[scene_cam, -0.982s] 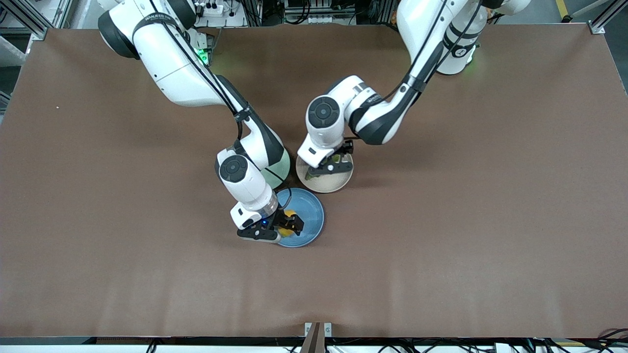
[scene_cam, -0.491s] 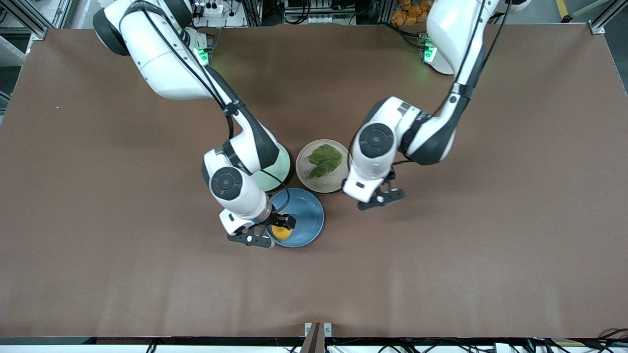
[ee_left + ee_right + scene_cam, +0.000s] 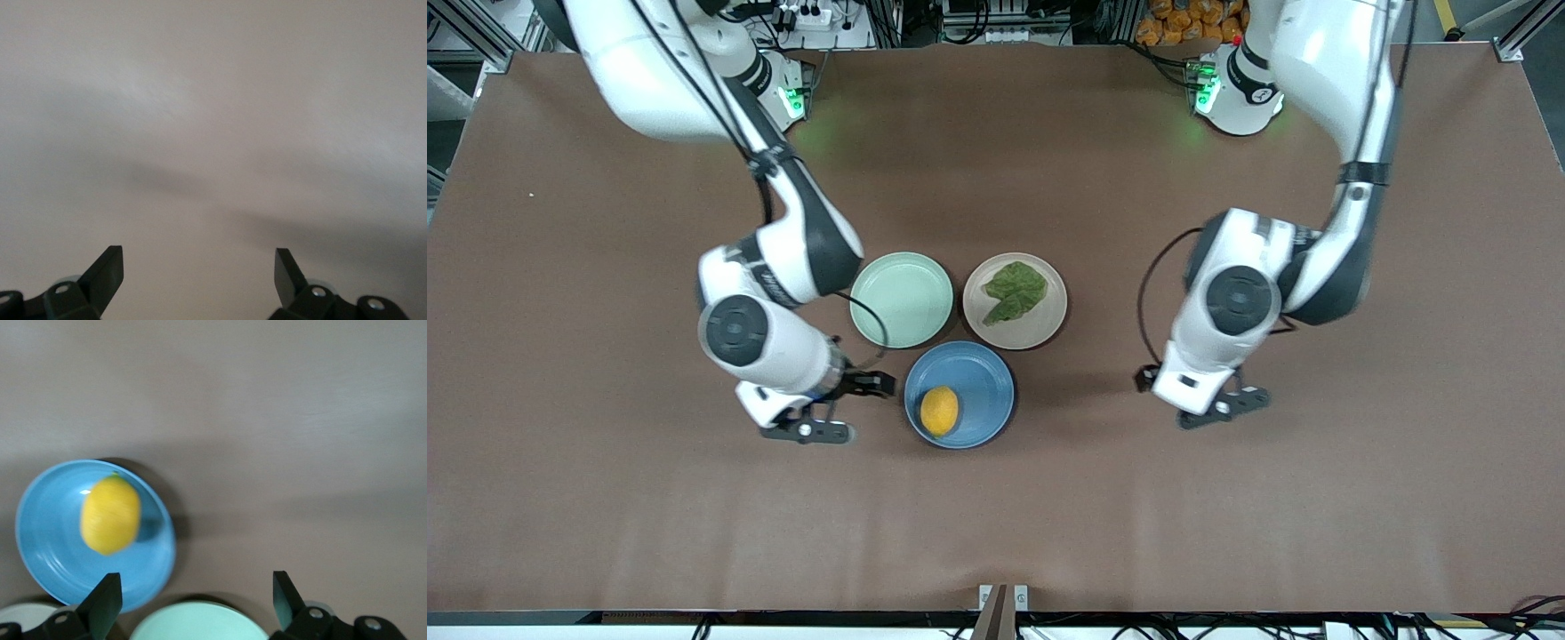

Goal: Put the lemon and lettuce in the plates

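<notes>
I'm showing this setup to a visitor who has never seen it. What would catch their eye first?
Probably the bright lemon lying in the blue plate, the plate nearest the front camera. Next, the dark green lettuce on the beige plate, beside a bare mint plate. The right claw and left claw hang open over bare table at either end of the plates.

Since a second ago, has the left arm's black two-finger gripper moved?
Yes. The left gripper, open, has left the beige-pink round plate holding the crinkled green lettuce leaf and now hangs over bare table toward the left arm's end.
</notes>
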Controlling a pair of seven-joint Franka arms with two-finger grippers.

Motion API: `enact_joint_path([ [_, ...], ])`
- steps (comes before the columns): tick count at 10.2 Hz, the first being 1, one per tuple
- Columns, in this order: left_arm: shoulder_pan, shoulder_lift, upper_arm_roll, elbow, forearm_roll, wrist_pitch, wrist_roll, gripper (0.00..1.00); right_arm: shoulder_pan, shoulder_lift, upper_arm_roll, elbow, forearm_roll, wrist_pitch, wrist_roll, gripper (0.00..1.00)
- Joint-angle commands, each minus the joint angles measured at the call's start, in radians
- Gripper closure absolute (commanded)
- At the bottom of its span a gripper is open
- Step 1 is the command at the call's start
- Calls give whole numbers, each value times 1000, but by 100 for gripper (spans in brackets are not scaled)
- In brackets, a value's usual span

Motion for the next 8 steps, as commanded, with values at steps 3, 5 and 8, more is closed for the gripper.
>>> enact_joint_path([
  [3, 83, -133, -5, -139, -40, -19, 161, 0, -177, -234, -9, -250, 16, -80, -270, 0],
  [5, 136, -234, -5, -263, -54, -27, 265, 0, -184, -284, -80, -265, 19, -104, -390, 0],
  [8, 223, -369, -10, -427, -62, -45, 371, 0, -221, -389, -109, -295, 16, -130, -401, 0],
])
